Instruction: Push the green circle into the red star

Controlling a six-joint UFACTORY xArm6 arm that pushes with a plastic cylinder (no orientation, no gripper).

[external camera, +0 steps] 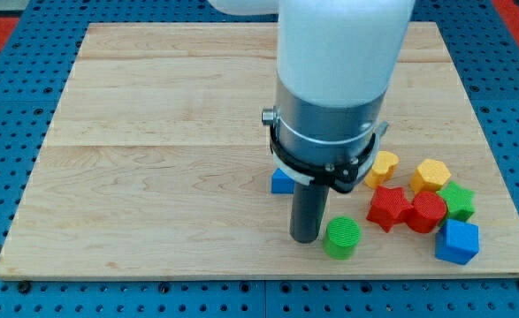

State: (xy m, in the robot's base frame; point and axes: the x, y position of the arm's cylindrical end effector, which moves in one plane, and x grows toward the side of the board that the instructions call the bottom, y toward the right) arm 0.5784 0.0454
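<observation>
my tip (305,237) rests on the wooden surface (153,177) just beside the green circle (342,237), on the view's left of it; contact cannot be confirmed, as any gap is too fine to read. i carry no hand, only a straight dark rod, so there is nothing to open or close. the red star (388,207) lies near the green circle, toward the view's right and slightly toward the top, and the two are apart. status: approach appears complete; the push itself is not yet finished. remaining: drive the circle rightward and slightly upward until it meets the star. a red block (426,212) touches the star on its right, with a green block (458,201) and a blue block (457,242) close behind.
</observation>
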